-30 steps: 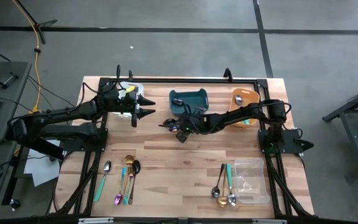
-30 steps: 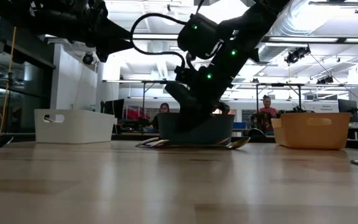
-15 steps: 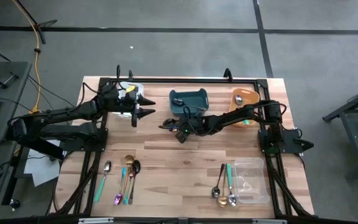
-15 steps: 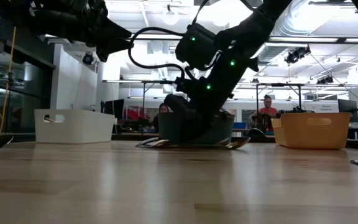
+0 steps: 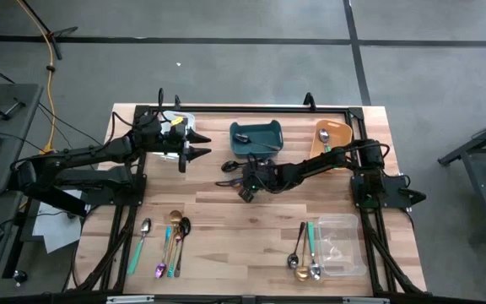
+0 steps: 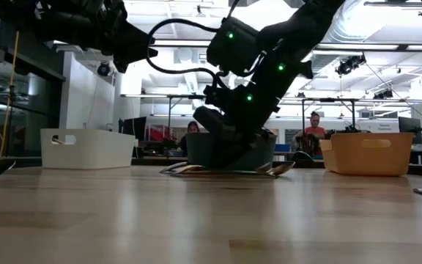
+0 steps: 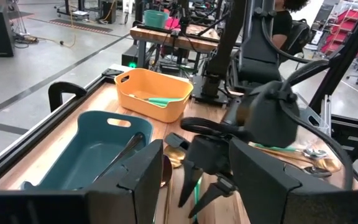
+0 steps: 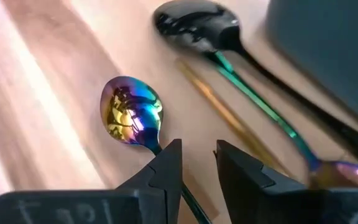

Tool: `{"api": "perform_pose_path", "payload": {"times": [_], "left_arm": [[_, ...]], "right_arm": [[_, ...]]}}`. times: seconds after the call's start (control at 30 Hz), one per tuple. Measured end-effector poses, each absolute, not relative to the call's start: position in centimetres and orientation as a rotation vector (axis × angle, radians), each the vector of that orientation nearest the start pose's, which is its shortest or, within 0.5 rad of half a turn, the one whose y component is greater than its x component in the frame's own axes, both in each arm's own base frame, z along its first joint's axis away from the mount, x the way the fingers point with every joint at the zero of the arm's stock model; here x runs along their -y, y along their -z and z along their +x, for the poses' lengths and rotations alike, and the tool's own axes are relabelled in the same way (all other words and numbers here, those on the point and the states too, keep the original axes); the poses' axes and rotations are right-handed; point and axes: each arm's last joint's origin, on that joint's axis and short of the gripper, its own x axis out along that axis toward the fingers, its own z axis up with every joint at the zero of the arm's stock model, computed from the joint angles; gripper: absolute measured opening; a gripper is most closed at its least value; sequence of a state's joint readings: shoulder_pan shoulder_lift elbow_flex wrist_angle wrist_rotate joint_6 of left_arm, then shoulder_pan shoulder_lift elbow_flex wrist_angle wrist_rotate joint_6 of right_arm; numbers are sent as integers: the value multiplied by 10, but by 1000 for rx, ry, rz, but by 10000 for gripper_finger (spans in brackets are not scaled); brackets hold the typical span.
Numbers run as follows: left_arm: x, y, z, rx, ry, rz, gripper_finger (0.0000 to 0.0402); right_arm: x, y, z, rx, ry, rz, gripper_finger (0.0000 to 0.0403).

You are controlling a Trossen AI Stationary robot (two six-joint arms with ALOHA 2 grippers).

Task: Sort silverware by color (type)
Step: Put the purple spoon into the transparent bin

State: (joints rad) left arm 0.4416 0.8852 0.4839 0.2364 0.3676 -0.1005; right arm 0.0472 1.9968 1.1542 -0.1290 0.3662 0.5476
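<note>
My right gripper (image 5: 245,183) is low over a cluster of silverware (image 5: 229,165) lying on the table in front of the teal bin (image 5: 256,135). In the right wrist view its narrowly open fingers (image 8: 197,158) stand on either side of the handle of an iridescent spoon (image 8: 131,118). A black spoon (image 8: 194,22) and a gold handle (image 8: 222,112) lie just beyond. I cannot tell whether the fingers touch the handle. My left gripper (image 5: 201,142) hangs open above the table beside the white bin (image 5: 176,121).
More silverware lies near the front edge at the left (image 5: 167,241) and at the right (image 5: 305,249), beside the clear bin (image 5: 342,246). The orange bin (image 5: 331,135) holds a teal-handled utensil, and the teal bin holds a dark spoon. Bare wood lies in the table's middle.
My right arm has sunk lower and shifted slightly toward the table's near edge, bringing its gripper down close to the cluster of spoons in front of the teal bin. The spoons lie where they were.
</note>
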Motion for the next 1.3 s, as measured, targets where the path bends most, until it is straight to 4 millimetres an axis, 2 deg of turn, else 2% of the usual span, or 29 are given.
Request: {"api": "perform_pose_path", "payload": {"times": [0.27, 0.5, 0.67, 0.77, 1.17, 1.3], "left_arm": [[-74, -252, 181, -147, -81, -160, 179], [-74, -252, 181, -148, -81, -158, 179], [-74, -252, 181, -147, -81, -158, 179], [-74, -252, 181, -147, -81, -158, 179], [-74, -252, 181, -147, -81, -157, 179], [-74, -252, 181, -147, -81, -158, 179]], "right_arm": [[-23, -126, 388, -871, 465, 252, 91], [-25, -153, 389, -846, 323, 115, 92], [-24, -147, 390, -891, 169, 163, 92], [-21, -137, 390, -926, 192, 135, 92], [-12, -119, 393, -968, 187, 163, 91], [-12, -118, 393, -971, 198, 186, 61]]}}
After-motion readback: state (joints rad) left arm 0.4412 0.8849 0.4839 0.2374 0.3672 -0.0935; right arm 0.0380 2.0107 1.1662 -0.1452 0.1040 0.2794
